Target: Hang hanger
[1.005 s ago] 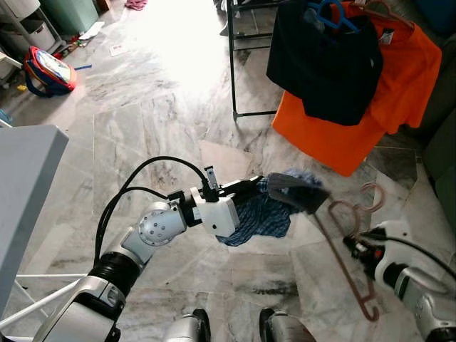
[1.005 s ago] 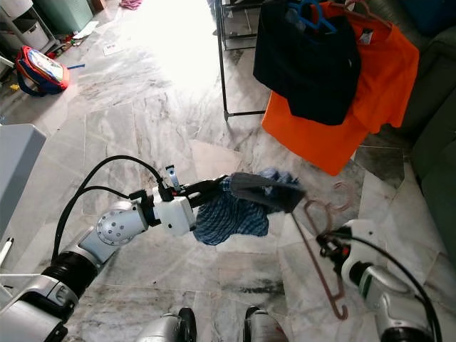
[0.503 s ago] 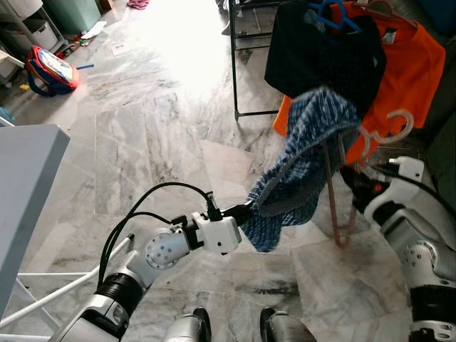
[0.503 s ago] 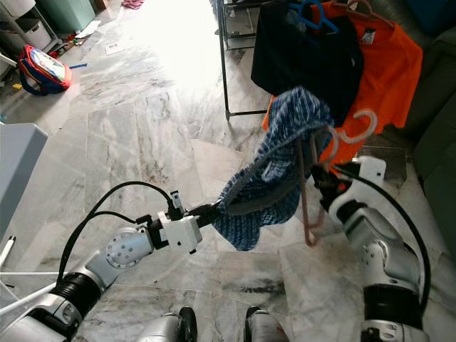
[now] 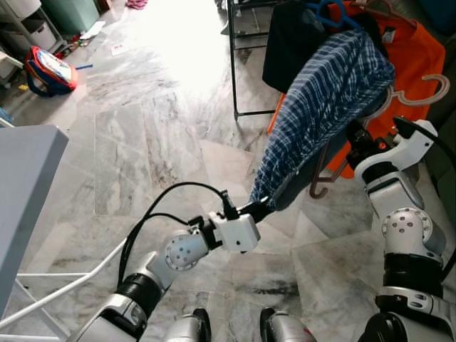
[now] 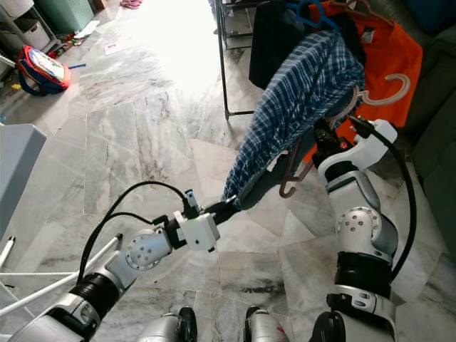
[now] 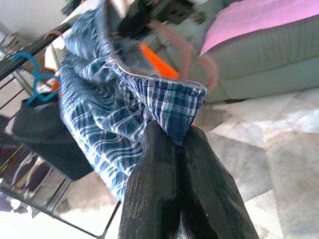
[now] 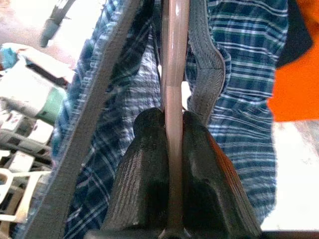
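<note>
pink hanger [image 8: 174,84] clamped between right gripper [image 8: 172,130] fingers, plaid shirt [image 5: 320,107] draped

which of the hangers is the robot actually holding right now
The pink hanger carrying the blue plaid shirt, clamped in the right gripper. The blue hanger hangs on the rack.

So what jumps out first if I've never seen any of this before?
Probably the blue plaid shirt, stretched in mid-air between the two arms: the left end effector pinches its lower corner, while the right end effector grips the pink hanger carrying it. Just behind, an orange shirt and a dark garment hang on a black clothes rack above the marble floor.
</note>
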### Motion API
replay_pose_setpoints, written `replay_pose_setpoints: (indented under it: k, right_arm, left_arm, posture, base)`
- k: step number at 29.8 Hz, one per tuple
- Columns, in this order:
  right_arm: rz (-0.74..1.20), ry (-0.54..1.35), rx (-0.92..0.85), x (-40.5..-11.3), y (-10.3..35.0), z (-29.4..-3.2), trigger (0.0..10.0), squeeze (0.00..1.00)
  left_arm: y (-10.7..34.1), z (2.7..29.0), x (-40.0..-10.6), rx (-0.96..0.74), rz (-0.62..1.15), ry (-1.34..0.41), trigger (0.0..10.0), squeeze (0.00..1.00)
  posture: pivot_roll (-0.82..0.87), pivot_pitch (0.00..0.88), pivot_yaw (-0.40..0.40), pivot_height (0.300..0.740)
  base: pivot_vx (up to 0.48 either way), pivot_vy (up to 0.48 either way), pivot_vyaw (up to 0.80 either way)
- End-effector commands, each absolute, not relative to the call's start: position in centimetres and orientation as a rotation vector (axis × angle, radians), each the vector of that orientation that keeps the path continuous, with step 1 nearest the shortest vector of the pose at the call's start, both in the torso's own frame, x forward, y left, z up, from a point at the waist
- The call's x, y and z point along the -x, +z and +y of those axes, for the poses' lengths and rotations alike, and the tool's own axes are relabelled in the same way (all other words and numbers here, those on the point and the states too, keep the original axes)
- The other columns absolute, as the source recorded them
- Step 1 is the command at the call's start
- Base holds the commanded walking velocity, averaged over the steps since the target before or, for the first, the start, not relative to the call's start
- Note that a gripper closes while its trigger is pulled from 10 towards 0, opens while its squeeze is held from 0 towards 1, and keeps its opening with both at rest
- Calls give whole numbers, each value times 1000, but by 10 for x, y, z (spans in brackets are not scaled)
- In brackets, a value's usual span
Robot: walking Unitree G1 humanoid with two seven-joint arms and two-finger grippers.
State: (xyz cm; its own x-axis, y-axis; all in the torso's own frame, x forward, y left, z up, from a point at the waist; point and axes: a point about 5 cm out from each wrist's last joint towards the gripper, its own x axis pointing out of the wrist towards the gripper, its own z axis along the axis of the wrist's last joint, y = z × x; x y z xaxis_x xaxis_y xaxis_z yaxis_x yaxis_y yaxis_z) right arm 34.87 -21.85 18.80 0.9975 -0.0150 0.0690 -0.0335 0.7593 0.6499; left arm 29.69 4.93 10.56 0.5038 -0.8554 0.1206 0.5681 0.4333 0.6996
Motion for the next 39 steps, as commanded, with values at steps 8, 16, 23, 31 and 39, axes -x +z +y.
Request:
replay_pose_setpoints:
  k: [8,16,23,31,39]
  right_arm:
    - [256,297,-558,-328,143,-162,10000,0]
    - [470,309,-432,-296,89,-160,10000,0]
    - [586,162,-522,-279,45,-178,10000,0]
    - [604,208,-580,-273,37,-172,10000,0]
    - [685,249,-537,-254,17,-176,10000,0]
  left_arm:
    - [93,55,-299,-632,-404,-897,10000,0]
    - [101,47,-303,-596,-429,-866,10000,0]
    - [113,48,-308,-561,-464,-843,10000,0]
    - [123,65,-323,-610,-457,-736,10000,0]
    - [132,81,-337,-603,-433,-634,10000,0]
  posture:
    - [-141,208,71,740]
    - [-145,205,67,740]
    - [-144,212,75,740]
    - [-127,215,82,740]
    - [-126,218,76,740]
  base:
    - [0,0,0]
    - [0,0,0]
    - [0,0,0]
    - [0,0,0]
    - [0,0,0]
